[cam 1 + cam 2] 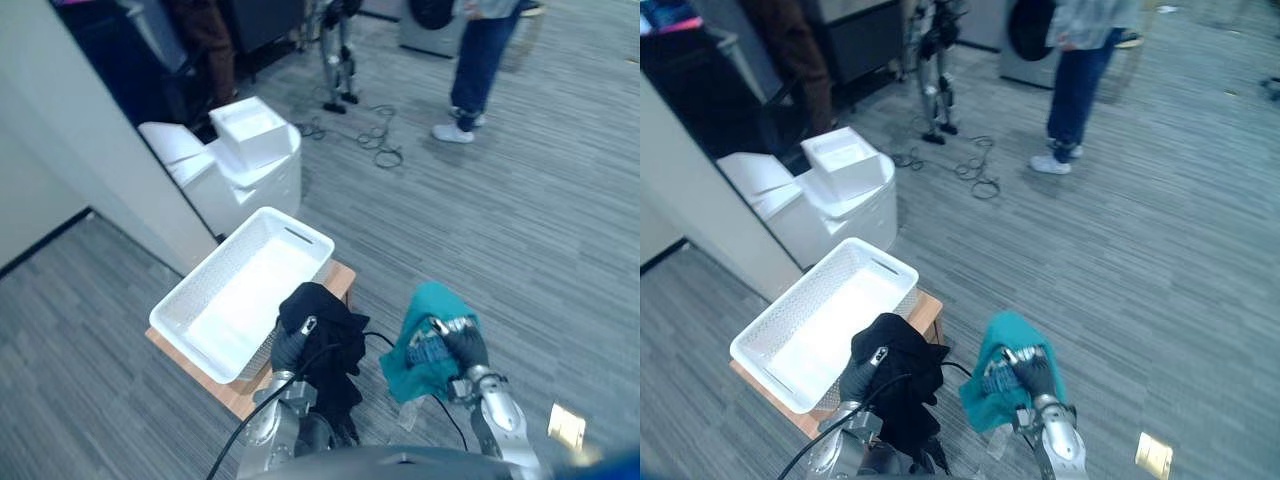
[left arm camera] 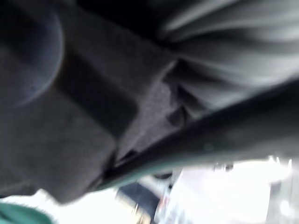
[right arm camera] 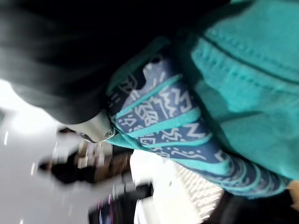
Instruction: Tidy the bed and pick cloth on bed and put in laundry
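Right wrist view: robot hand (image 3: 95,127) round cloth (image 3: 243,93)

We see a white basket (image 1: 205,263) of smooth, faintly glossy plastic with finely perforated walls, resting on a worktop (image 1: 342,280) of pale matt wood. The black cloth (image 1: 322,318) looks soft and matt. The teal cloth (image 1: 432,300) shows stitched seams and a woven patterned band (image 3: 163,116). The floor (image 1: 520,220) is ribbed grey carpet.

No readable text or numbers, teal cloth (image 3: 247,88) band bears white pattern marks, not letters
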Tool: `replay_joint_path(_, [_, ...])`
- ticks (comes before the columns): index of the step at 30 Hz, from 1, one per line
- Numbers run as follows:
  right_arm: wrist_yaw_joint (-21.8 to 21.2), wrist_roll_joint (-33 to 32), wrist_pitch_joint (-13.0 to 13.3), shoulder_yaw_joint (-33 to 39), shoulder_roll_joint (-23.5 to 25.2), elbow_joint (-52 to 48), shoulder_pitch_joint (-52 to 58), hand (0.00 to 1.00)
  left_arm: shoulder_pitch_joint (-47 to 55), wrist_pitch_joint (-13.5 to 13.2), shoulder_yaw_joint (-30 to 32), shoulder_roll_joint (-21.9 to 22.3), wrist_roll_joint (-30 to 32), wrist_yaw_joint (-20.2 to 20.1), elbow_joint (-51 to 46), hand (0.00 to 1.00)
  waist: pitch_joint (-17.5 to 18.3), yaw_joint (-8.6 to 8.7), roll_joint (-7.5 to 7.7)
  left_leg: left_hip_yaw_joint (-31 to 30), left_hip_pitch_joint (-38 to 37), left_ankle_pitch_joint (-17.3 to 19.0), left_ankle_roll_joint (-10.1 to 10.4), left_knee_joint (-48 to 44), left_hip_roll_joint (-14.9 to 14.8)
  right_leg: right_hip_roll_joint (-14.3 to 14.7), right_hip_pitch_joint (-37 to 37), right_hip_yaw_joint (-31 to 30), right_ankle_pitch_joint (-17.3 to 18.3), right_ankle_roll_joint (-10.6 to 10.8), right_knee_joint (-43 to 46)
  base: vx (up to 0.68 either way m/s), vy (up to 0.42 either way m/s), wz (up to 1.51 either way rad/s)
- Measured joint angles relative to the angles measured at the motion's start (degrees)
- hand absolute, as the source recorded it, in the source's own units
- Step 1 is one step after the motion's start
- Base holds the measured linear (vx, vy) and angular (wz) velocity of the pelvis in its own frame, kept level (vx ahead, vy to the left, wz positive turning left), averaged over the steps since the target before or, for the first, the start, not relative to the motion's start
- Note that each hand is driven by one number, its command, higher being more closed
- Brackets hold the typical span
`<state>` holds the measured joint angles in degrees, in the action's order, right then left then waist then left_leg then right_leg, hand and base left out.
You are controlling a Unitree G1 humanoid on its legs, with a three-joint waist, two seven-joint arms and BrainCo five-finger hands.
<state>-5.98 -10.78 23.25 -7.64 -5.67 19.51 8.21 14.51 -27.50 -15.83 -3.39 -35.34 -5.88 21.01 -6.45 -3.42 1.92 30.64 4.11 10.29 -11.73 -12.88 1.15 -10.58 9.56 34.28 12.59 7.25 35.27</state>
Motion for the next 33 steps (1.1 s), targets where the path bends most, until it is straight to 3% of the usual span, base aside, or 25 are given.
replay_joint_path(2, [1.19,1.33,-0.43,-1.52,-0.02,-0.01,-1.88,1.0,-0.11,1.23,-0.21,-0.92,0.1,0.05,-0.01,1.0,-0.14,0.93,-0.03,-6.92,-4.46,0.02,0.35,2.14,1.22,-4.76,-5.75,-2.89,3.24,-2.44,17.2,0.43,0.0,1.44])
replay_joint_path(4, [1.81,1.81,-0.41,-2.74,0.08,-0.02,-1.02,1.0,-0.27,1.34,-0.57,-1.63,0.1,0.05,-0.01,1.0,-0.12,0.96,-0.24,-11.76,-7.82,-0.29,1.39,3.42,0.9,-5.61,-8.51,-5.85,4.31,-3.15,17.78,0.35,-0.078,1.49])
replay_joint_path(5, [2.12,1.94,-0.36,-3.81,0.09,-0.02,-0.64,1.0,-0.13,1.43,-0.59,-2.03,0.1,0.06,0.0,1.0,-0.09,1.26,-0.77,-15.95,-8.55,-0.26,2.88,3.98,0.32,-5.49,-11.17,-8.54,4.51,-3.38,15.25,0.3,-0.123,1.56])
replay_joint_path(6, [2.33,2.01,-0.34,-4.28,0.03,-0.04,-0.62,1.0,-0.21,1.54,-0.61,-2.14,0.1,0.06,0.0,1.0,0.09,1.67,-0.17,-17.7,-8.89,-0.34,3.28,4.02,0.04,-5.41,-12.27,-9.95,4.53,-3.42,13.4,0.26,-0.162,1.61])
replay_joint_path(7, [2.8,2.14,-0.3,-4.83,0.05,-0.04,-0.37,1.0,-0.06,1.88,-0.87,-2.29,0.1,0.05,0.03,1.0,-0.51,2.29,-1.02,-21.59,-9.12,-0.37,4.38,4.0,-0.79,-4.25,-14.15,-13.36,4.49,-3.37,8.3,0.23,-0.194,1.49])
replay_joint_path(10, [3.32,2.18,0.32,-4.94,0.13,-0.49,0.72,1.0,-0.19,1.97,-2.35,-3.12,0.2,-0.07,1.09,1.0,-0.79,4.16,-1.2,-33.24,-8.07,-0.02,7.7,3.42,-2.85,2.6,-15.09,-28.41,2.16,-1.02,-10.29,0.19,-0.293,1.83])
replay_joint_path(11, [4.0,1.98,0.96,-4.88,0.43,-0.92,1.32,1.0,-0.31,1.76,-2.7,-3.77,0.63,-0.33,1.61,1.0,-0.67,4.61,0.06,-37.08,-7.04,0.66,8.68,2.42,-2.15,3.78,-14.31,-34.02,1.1,-0.32,-16.72,0.18,-0.419,2.29])
replay_joint_path(12, [4.76,1.86,1.43,-4.72,1.59,-1.87,1.88,1.0,-0.29,1.21,-2.74,-5.92,1.44,-0.78,1.63,1.0,-0.68,4.67,4.11,-41.17,-5.44,1.37,10.5,0.8,1.26,3.07,-12.98,-40.78,2.0,0.26,-24.41,0.21,-0.399,2.18])
replay_joint_path(13, [5.48,1.83,1.58,-3.9,2.48,-1.9,2.05,1.0,-1.12,1.0,-2.79,-6.86,2.41,-1.4,4.08,1.0,-0.84,4.7,5.94,-43.86,-5.12,1.35,12.07,-1.15,2.17,3.04,-12.51,-41.68,-3.65,1.69,-23.79,0.18,-0.326,1.81])
replay_joint_path(14, [5.96,1.73,1.58,-3.29,2.09,-1.91,2.17,1.0,-1.36,1.02,-2.89,-6.21,2.63,-1.56,5.74,1.0,-1.02,4.36,5.17,-44.64,-5.19,1.46,12.41,-1.64,1.49,3.6,-12.0,-41.0,-4.2,0.49,-23.14,0.24,-0.34,1.04])
replay_joint_path(15, [6.49,0.86,1.59,-2.78,2.04,-1.84,1.51,1.0,0.33,0.83,-2.19,-5.16,2.82,-1.79,6.46,1.0,-1.43,1.67,2.59,-45.47,-4.97,2.66,13.82,-2.76,-1.1,5.55,-10.75,-39.45,-4.75,0.15,-23.66,0.17,-0.199,0.34])
replay_joint_path(16, [6.48,0.56,1.59,-2.78,2.06,-1.74,1.08,1.0,0.82,0.75,-1.99,-4.96,2.83,-1.8,6.46,1.0,-1.69,1.26,2.02,-45.56,-4.66,3.21,14.45,-3.38,-2.06,6.16,-10.31,-38.57,-5.09,-0.15,-24.04,0.24,-0.255,0.28])
replay_joint_path(17, [6.39,-0.68,1.58,-2.8,2.01,-1.7,0.66,1.0,1.12,0.62,-1.78,-4.89,2.87,-1.83,6.46,1.0,-1.36,1.33,0.35,-45.6,-3.98,3.72,15.27,-3.65,-3.35,7.15,-9.05,-36.99,-5.6,-0.71,-25.34,0.17,-0.143,0.36])
replay_joint_path(19, [6.23,-1.46,1.58,-2.97,2.27,-1.7,0.59,1.0,1.2,0.16,-0.36,-4.75,2.83,-2.54,6.32,1.0,-1.21,1.54,0.09,-45.73,-4.59,3.35,15.68,-2.23,-4.36,7.74,-7.38,-35.49,-6.0,-1.32,-27.16,0.14,-0.109,0.36])
replay_joint_path(22, [5.88,-1.38,1.58,-2.08,2.47,-1.77,0.5,1.0,1.62,-0.67,2.4,-4.2,2.58,-2.84,5.47,1.0,-0.87,1.11,1.11,-44.14,-5.08,1.51,15.89,1.63,-5.15,7.17,-6.53,-34.64,-6.85,-1.39,-29.71,0.07,-0.028,0.2])
replay_joint_path(25, [6.96,-0.79,1.57,1.88,2.66,-2.89,1.12,1.0,1.97,-0.41,2.57,-3.41,2.73,-3.12,3.62,1.0,-0.78,3.31,1.66,-25.91,-3.13,-0.12,14.67,3.55,-9.9,3.95,-5.64,-28.38,-6.52,-1.12,-30.0,0.04,0.054,0.92])
replay_joint_path(26, [8.55,-0.19,1.5,3.73,1.98,-4.26,1.14,1.0,1.83,-0.27,2.57,-2.89,2.73,-3.87,1.97,1.0,-0.77,3.18,1.83,-21.15,-3.11,-0.66,13.92,4.46,-10.14,2.14,-4.79,-26.78,-6.49,-1.08,-30.73,0.06,0.124,1.12])
replay_joint_path(27, [9.51,0.03,1.5,4.78,1.58,-5.37,1.17,1.0,1.97,-0.27,2.53,-2.78,2.73,-4.54,1.43,1.0,-0.73,3.07,1.87,-19.18,-3.09,-1.27,13.91,4.76,-10.02,1.35,-4.53,-25.84,-6.44,-0.96,-30.87,0.06,0.164,0.96])
replay_joint_path(28, [11.05,1.24,1.5,6.49,0.63,-8.19,1.08,1.0,1.96,-0.25,2.32,-2.54,2.81,-5.69,1.16,1.0,-0.48,3.08,1.29,-17.26,-2.88,-4.38,14.46,6.02,-9.62,0.06,-4.26,-24.16,-6.21,-0.61,-30.53,0.07,0.169,0.83])
replay_joint_path(29, [11.94,2.07,1.49,8.1,0.15,-10.4,0.39,1.0,2.09,-0.12,2.43,-2.78,2.86,-6.38,1.15,1.0,0.01,2.6,1.27,-18.21,-3.32,-7.0,15.64,8.55,-7.9,-1.5,-4.21,-23.27,-6.15,-0.44,-30.17,0.07,0.176,0.84])
replay_joint_path(31, [12.99,2.48,1.47,10.84,-0.16,-13.68,-1.31,1.0,2.08,-0.08,2.4,-3.97,3.03,-7.41,1.14,1.0,0.92,2.71,1.69,-21.08,-4.02,-10.14,15.08,13.0,-5.41,-3.26,-4.19,-21.94,-6.5,-0.22,-29.6,0.1,0.18,0.87])
replay_joint_path(33, [12.93,3.1,0.96,13.07,-1.37,-14.13,-5.98,1.0,2.37,0.27,2.43,-5.31,3.42,-7.64,1.16,1.0,1.02,2.55,1.95,-22.85,-4.48,-11.47,14.65,14.72,-4.77,-3.6,-4.23,-22.31,-7.33,-0.2,-28.04,0.11,0.149,0.66])
